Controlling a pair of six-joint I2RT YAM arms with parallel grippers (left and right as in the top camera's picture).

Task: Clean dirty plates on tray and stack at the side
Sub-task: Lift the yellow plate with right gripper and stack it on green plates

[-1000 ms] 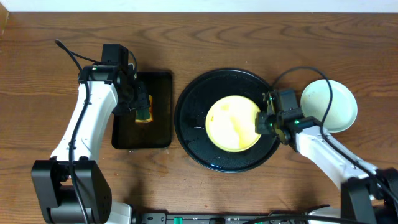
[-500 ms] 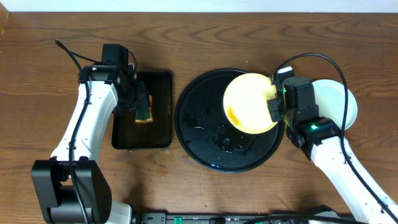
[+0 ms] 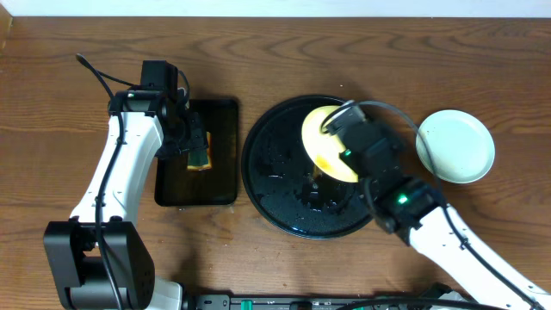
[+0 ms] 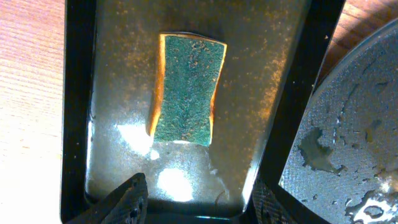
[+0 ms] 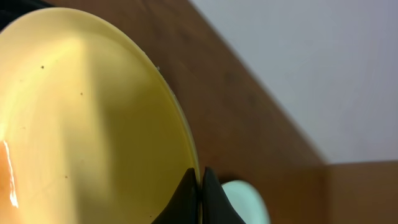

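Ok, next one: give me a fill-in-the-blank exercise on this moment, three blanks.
1. The round plastic plate clamped by its rim in the right gripper is pale ___.
2. The green-topped sponge lies in the black tray that is ___, not round.
3. The left gripper hovers above that sponge with its jaws ___.
Missing words: yellow; rectangular; open.

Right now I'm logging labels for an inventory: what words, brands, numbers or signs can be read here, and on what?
None: no readable text in any view. The yellow plate, mint plate, round tray, small tray and sponge all show plain, unmarked surfaces.
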